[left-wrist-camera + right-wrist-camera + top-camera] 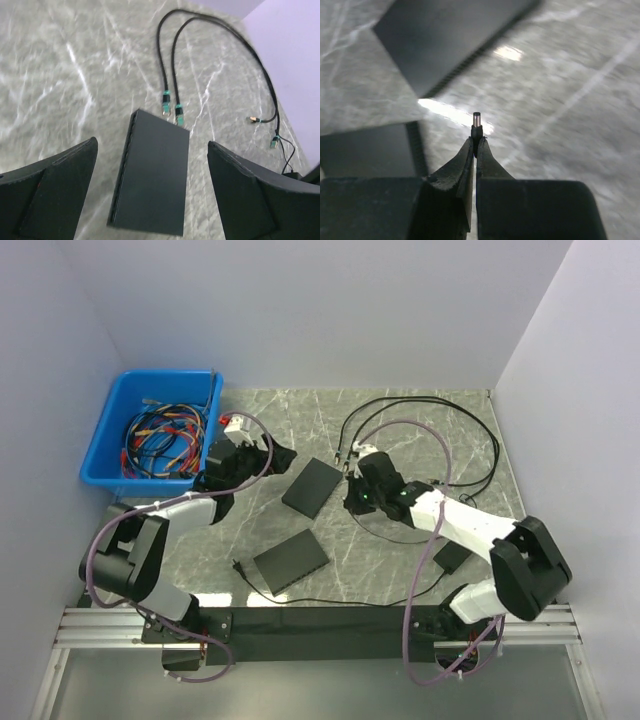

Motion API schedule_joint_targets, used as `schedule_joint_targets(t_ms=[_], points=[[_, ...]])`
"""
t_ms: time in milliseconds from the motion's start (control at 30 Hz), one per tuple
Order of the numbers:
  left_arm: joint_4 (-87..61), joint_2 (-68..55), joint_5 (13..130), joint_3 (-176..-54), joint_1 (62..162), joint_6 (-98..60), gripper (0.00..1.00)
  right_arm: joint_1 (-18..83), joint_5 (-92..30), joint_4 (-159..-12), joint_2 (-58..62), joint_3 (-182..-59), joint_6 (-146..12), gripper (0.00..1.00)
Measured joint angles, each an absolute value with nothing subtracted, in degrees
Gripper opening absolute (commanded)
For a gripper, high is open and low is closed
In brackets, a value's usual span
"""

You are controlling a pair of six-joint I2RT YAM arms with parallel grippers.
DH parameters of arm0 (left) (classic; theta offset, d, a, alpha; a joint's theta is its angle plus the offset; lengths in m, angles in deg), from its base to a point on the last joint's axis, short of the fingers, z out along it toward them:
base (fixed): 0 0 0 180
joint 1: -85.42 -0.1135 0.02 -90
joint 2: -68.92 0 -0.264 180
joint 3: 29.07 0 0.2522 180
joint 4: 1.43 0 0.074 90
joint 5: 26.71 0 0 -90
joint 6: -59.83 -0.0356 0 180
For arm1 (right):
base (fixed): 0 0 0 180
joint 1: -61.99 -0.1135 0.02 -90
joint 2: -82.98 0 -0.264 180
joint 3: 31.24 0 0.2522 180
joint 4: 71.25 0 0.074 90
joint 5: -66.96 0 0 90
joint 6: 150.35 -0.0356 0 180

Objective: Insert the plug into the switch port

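Two flat black switches lie on the marble table, one [313, 487] further back and one [291, 560] nearer. My right gripper [350, 498] hovers just right of the far switch, shut on a small black barrel plug [477, 125] whose metal tip sticks out past the fingertips. In the right wrist view my gripper [476, 145] points the plug at bare table between a switch [450, 35] above and another [370, 150] at lower left. My left gripper [151, 145] stands wide open to the left of the far switch [152, 180], holding nothing.
A blue bin [108, 420] of coloured cables stands at the back left. Black network cables with green-booted plugs [166, 107] lie beyond the far switch, looping to the right [470, 430]. A small black adapter [452, 557] lies near the right arm.
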State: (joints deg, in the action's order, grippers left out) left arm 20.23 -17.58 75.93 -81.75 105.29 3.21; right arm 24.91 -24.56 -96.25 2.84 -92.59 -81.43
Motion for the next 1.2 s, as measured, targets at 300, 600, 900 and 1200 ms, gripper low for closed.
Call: schedule_joint_targets(t_ms=[300,600,900,1200], points=[[36.89,-26.92,84.42,-80.02,102.12,1.07,0.88,24.91,-27.56,-95.47,-7.87,-96.53,-79.61,0.0],[44.95,-40.49,101.75,-85.11,98.56,5.44,0.91,25.04,-22.44,-98.22,-12.04,-101.27,-77.43,0.0],[41.24,-41.01,102.86,-86.73,98.69,2.51,0.99,27.88,-18.49,-99.49,-17.4,-107.8,-75.0,0.0],[33.5,-42.81,100.9,-90.75,102.61,-3.15,1.0,28.67,-17.33,-101.09,-20.78,-109.62,-73.93,0.0]])
